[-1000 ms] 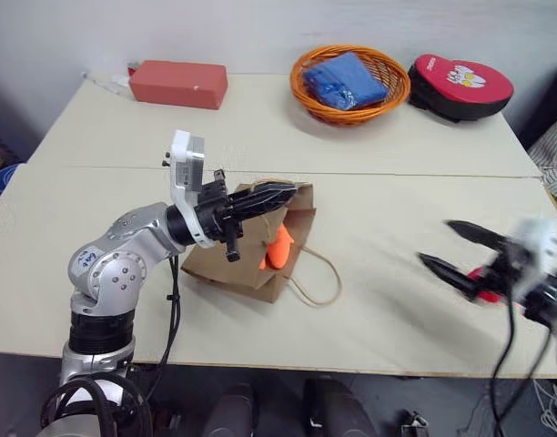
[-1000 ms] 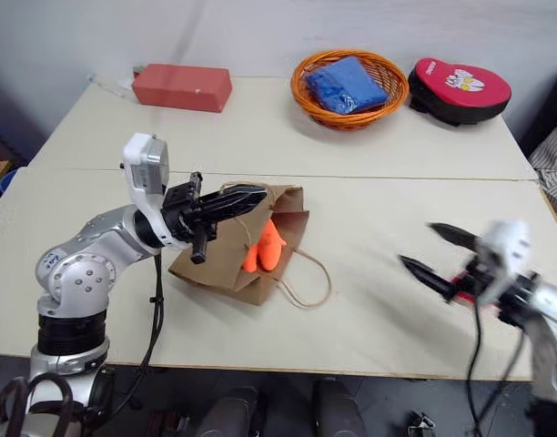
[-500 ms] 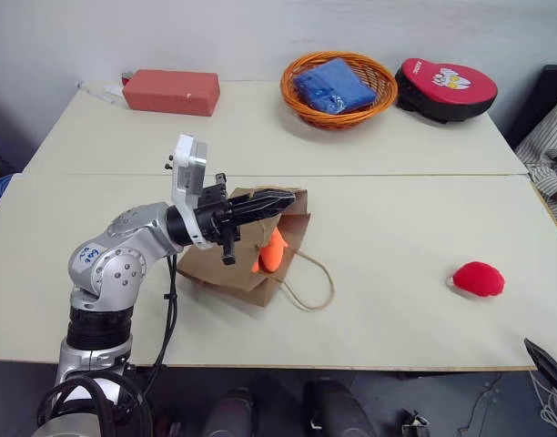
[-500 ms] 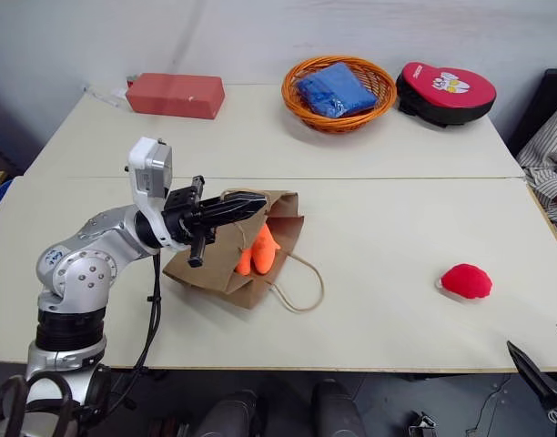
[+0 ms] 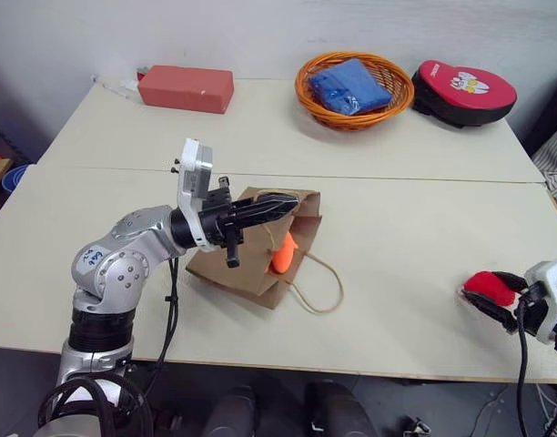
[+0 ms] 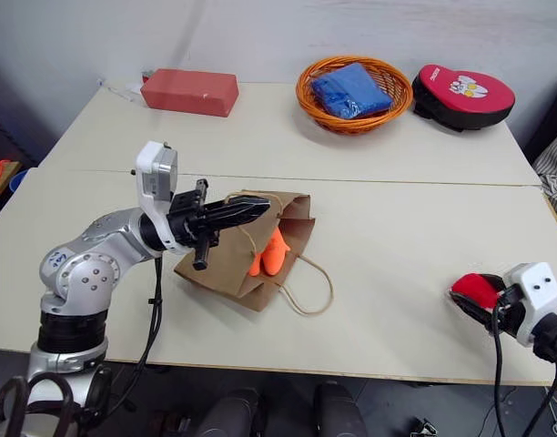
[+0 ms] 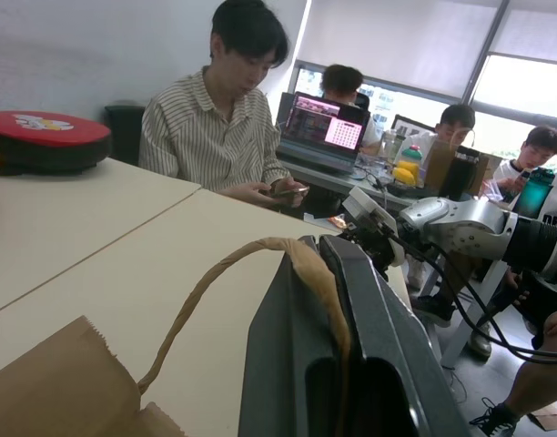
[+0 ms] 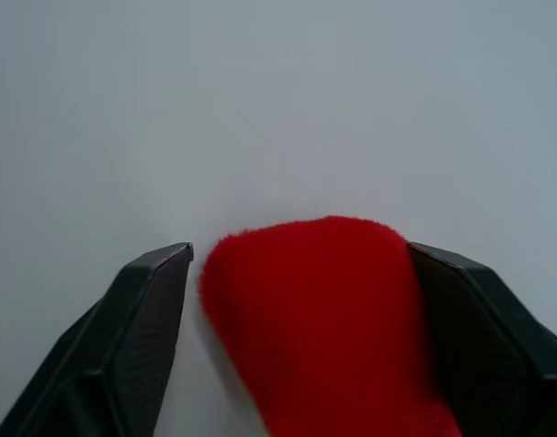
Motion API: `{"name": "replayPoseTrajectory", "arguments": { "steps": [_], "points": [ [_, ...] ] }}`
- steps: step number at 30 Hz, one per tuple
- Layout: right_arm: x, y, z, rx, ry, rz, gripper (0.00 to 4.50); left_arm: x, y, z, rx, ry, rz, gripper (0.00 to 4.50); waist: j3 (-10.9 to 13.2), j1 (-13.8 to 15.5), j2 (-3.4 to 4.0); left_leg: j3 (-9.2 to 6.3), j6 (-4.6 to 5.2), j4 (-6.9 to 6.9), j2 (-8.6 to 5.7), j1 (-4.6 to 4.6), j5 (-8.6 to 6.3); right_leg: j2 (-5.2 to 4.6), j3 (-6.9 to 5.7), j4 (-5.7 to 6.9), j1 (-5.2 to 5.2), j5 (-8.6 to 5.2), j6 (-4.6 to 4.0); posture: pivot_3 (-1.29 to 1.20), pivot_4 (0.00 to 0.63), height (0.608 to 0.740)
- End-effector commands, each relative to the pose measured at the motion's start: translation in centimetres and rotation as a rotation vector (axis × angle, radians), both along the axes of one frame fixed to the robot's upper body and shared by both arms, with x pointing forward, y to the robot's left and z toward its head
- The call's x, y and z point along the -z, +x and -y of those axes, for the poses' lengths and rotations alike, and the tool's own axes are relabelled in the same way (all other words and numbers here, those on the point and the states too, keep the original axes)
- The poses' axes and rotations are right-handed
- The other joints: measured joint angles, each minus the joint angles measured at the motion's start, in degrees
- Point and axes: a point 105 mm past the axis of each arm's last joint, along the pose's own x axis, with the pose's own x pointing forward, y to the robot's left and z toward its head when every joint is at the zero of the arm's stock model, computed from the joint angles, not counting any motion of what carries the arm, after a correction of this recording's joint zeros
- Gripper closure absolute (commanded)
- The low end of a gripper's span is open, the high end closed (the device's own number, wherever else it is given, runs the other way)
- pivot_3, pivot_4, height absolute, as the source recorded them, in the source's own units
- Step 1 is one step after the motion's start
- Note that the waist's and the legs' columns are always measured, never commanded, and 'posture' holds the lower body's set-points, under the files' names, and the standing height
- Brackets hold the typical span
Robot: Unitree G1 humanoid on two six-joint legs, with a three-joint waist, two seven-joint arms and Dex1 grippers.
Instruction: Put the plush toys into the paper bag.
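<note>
The brown paper bag (image 5: 226,269) lies on its side in the middle of the table, its mouth facing right. My left gripper (image 5: 292,206) is shut on the bag's string handle (image 7: 219,278), holding the mouth up. The orange plush toy (image 5: 283,258) sits inside the mouth. The red plush toy (image 5: 489,284) rests on the table near the front right edge. My right gripper (image 5: 483,288) is open around it, one finger on each side. In the right wrist view one finger (image 8: 460,309) touches the red plush toy (image 8: 324,319) and the other leaves a thin gap.
A red box (image 5: 186,88) lies at the back left. An orange basket (image 5: 303,88) holding a blue cloth and a red padded disc (image 5: 463,91) stand at the back right. People (image 7: 219,127) sit beyond the table's right end.
My right gripper has come down to the red plush toy and narrowed its fingers around it. The left gripper still holds the bag.
</note>
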Motion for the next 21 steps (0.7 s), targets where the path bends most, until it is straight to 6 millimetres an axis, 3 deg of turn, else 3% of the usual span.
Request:
{"name": "replayPoseTrajectory", "arguments": {
  "steps": [1,4,8,12,16,19,21],
  "points": [
    [0.8,-0.3,1.2,0.037,-0.023,-0.064,2.29,-1.3,-0.6,-0.4,-0.009,-0.011,0.066,4.50,0.0,0.0,0.00,-0.01,0.00,0.00,0.00,0.00,0.00,0.00,-0.01,0.00,0.01,0.00,0.00,0.00,0.150,0.740],
    [-0.7,-0.2,-0.4,-0.087,0.018,0.007,3.25,-1.4,-0.7,-0.5,-0.011,-0.011,0.071,4.50,0.0,0.1,-0.01,-0.04,0.00,0.04,0.00,-0.05,0.00,0.00,-0.05,-0.01,0.02,0.00,0.00,0.00,0.150,0.740],
    [-4.3,0.3,-7.3,-0.406,0.156,0.122,4.45,-1.9,-0.8,-0.7,0.006,-0.027,0.067,4.50,0.0,-0.3,-0.01,-0.12,0.00,0.07,0.00,-0.11,0.00,0.01,-0.12,-0.02,0.01,0.01,0.01,0.00,0.150,0.740],
    [-5.9,1.3,-13.2,-0.579,0.211,0.150,4.48,-2.6,-1.0,-1.0,0.032,-0.048,0.047,4.50,0.0,-1.4,0.00,-0.15,-0.06,0.08,0.05,-0.09,0.01,0.05,-0.13,0.05,-0.02,0.01,0.01,0.00,0.150,0.740],
    [-7.7,2.8,-21.1,-0.712,0.292,0.171,4.48,-3.1,-1.8,-1.7,0.063,-0.058,0.031,4.50,0.0,-1.6,-0.02,-0.28,-0.12,0.16,0.06,-0.31,0.02,0.05,-0.20,0.09,-0.24,0.00,0.00,0.00,0.150,0.740],
    [-7.6,3.9,-24.9,-0.746,0.303,0.175,4.48,-3.5,-1.9,-2.2,0.057,-0.080,0.016,4.50,0.0,-1.4,-0.02,-0.29,-0.16,0.16,0.05,-0.49,0.04,0.02,-0.20,0.15,-0.54,0.00,-0.01,0.00,0.150,0.740],
    [-7.7,4.9,-25.7,-0.718,0.294,0.201,4.48,-3.4,-1.9,-2.3,0.042,-0.054,0.018,4.50,0.0,-0.9,-0.03,-0.37,-0.17,0.20,0.03,-0.67,0.05,0.01,-0.26,0.14,-0.68,0.00,-0.01,0.00,0.150,0.740]
  ]
}}
